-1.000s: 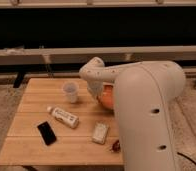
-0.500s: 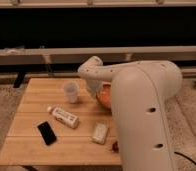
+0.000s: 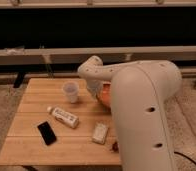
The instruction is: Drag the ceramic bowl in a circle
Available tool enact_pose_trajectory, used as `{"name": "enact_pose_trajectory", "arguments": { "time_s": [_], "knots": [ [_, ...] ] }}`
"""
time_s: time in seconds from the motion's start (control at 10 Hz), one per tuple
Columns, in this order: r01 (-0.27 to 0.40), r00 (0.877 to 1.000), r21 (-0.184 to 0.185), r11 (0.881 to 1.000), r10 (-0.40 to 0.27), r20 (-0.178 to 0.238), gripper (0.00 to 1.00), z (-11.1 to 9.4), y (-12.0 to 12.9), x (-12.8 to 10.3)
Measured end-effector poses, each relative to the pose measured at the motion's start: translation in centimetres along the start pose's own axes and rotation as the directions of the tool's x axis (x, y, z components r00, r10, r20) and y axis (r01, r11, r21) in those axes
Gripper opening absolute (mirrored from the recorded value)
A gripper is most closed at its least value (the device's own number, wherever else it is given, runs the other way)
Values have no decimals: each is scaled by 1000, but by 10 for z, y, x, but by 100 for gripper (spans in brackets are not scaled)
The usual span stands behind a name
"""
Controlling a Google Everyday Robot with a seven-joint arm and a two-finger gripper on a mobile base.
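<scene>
A sliver of the orange-red ceramic bowl (image 3: 105, 95) shows on the right half of the wooden table (image 3: 36, 150). Most of the bowl is covered by my big white arm (image 3: 141, 110), which bends down over it from the right. The gripper is hidden behind the arm's wrist section (image 3: 93, 75), right at the bowl. It is shut. Whether it touches or holds the bowl's rim cannot be seen.
A small translucent cup (image 3: 71, 91) stands left of the bowl. A white bottle (image 3: 64, 116) lies on its side. A black phone (image 3: 47, 132) and a pale packet (image 3: 100, 133) lie nearer the front. A small dark item (image 3: 114, 146) sits at the front edge.
</scene>
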Motion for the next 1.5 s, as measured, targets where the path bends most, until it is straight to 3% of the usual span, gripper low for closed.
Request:
{"name": "enact_pose_trajectory", "arguments": {
  "time_s": [0.4, 0.7, 1.2, 1.5],
  "knots": [
    [-2, 1000, 6, 1000, 2, -1, 4, 0, -14, 3],
    [25, 1000, 5, 1000, -25, -5, 4, -3, 2, -6],
    [54, 998, 17, 998, -53, -15, 4, -2, 0, -11],
    [37, 999, 21, 999, -37, -14, 4, -1, -21, -8]
  ]
}}
